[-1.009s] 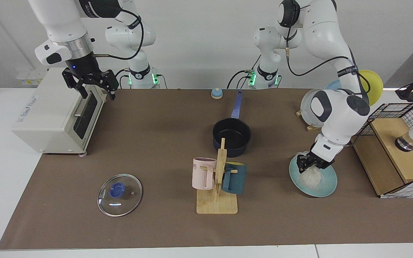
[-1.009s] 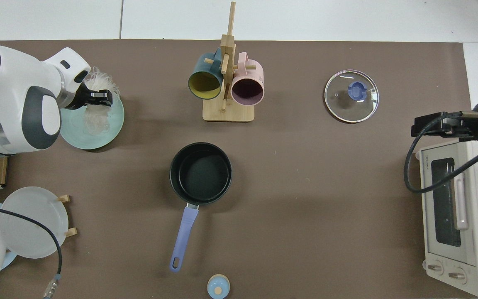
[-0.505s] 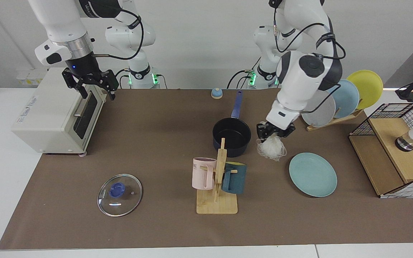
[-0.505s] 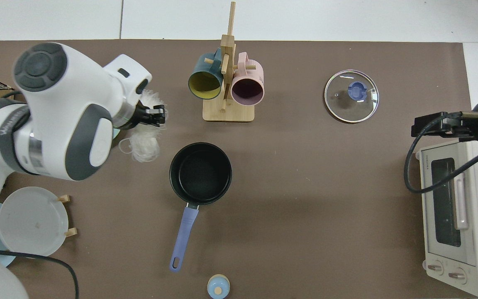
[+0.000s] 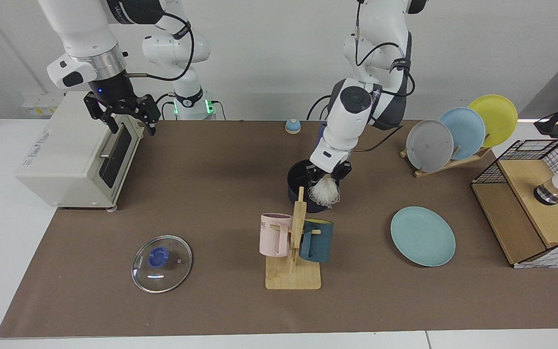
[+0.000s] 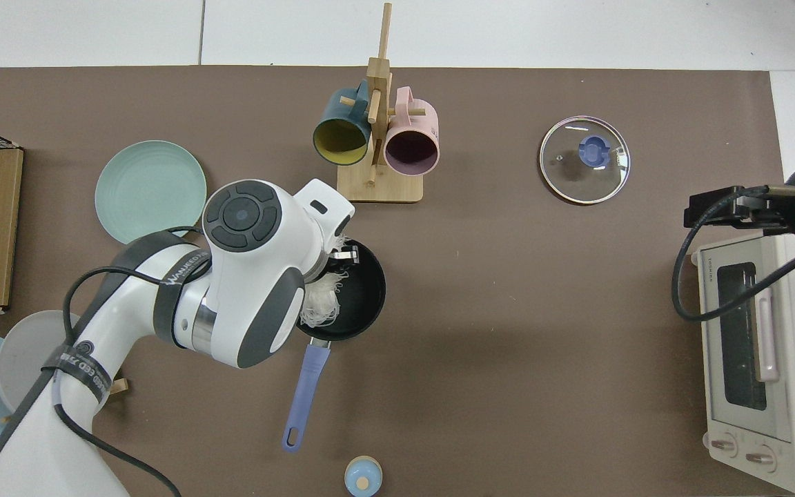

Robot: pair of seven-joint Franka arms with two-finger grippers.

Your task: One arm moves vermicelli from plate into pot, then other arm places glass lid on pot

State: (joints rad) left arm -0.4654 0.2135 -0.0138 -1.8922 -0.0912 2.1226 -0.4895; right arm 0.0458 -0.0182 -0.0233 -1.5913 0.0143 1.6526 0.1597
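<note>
My left gripper (image 5: 326,170) is shut on the vermicelli (image 5: 324,192), a whitish tangle that dangles from it over the pot (image 5: 300,183). From above, the vermicelli (image 6: 320,308) hangs over the side of the pot (image 6: 364,290) nearest the plate, and the left gripper (image 6: 344,254) is largely hidden by the arm's wrist. The pale teal plate (image 5: 423,236) (image 6: 150,192) lies bare. The glass lid (image 5: 162,263) (image 6: 584,159) lies flat on the mat, far from the pot. My right gripper (image 5: 132,121) (image 6: 708,207) waits open above the toaster oven's front.
A wooden mug rack (image 5: 293,271) with a pink and a dark teal mug stands just in front of the pot. A toaster oven (image 5: 66,150) sits at one end, with a plate rack (image 5: 458,133) and a wire-sided wooden box (image 5: 535,208) at the other. A small blue knob-shaped item (image 5: 292,126) lies behind the pot.
The left arm lifted the vermicelli off the plate and carried it sideways until it hung over the pot. The plate is now bare. The right arm has not moved.
</note>
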